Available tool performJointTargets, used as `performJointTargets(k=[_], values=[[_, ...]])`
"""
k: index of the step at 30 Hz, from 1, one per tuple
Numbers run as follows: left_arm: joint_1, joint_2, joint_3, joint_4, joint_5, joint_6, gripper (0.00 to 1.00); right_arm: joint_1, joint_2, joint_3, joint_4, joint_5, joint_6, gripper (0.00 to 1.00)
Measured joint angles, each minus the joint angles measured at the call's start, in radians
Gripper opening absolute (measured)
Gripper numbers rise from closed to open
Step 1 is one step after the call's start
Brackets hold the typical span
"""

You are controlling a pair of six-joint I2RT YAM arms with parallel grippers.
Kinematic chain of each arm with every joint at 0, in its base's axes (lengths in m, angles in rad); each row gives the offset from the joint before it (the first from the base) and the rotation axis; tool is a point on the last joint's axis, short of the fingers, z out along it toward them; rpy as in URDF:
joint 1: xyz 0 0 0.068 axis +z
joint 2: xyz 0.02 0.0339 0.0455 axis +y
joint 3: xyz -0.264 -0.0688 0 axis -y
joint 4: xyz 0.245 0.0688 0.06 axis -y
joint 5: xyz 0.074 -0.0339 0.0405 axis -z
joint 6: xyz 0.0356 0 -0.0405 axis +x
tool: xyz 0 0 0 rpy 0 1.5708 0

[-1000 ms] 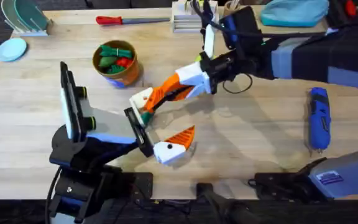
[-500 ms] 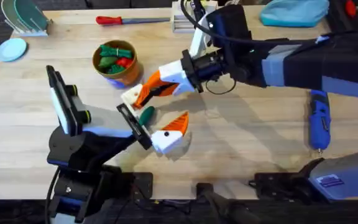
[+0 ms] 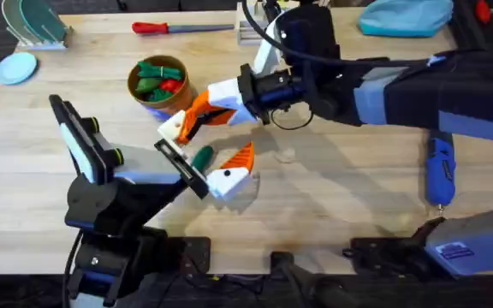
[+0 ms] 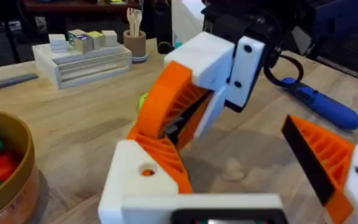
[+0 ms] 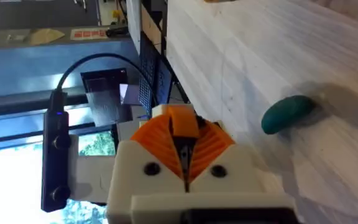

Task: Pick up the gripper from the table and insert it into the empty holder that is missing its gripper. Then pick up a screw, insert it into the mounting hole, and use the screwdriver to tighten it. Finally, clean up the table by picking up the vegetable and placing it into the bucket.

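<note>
R gripper (image 3: 178, 130): closed on the loose orange finger, hanging just beyond the vegetable (image 3: 202, 156). L gripper (image 3: 204, 164): spread wide, vegetable lying on the table (image 3: 332, 205) between its fingers, apparently so the orange finger can be fitted into its empty holder. Bucket (image 3: 157, 86) near, beyond the vegetable; path partly crowded by R arm. Screwdriver (image 3: 439, 162) well apart.

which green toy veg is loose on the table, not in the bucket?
The small dark green elongated toy vegetable lying alone on the wood between the two pincers. The other green and red ones sit heaped inside the round orange-tan bucket.
</note>
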Motion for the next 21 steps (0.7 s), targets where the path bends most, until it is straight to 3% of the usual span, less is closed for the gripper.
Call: performJointTargets(k=[21], values=[[-0.018, 0.000, 0.000, 0.003, -0.094, -0.022, 0.991, 0.011, 0.001, 0.000, 0.057, 0.061, 0.040, 0.008]])
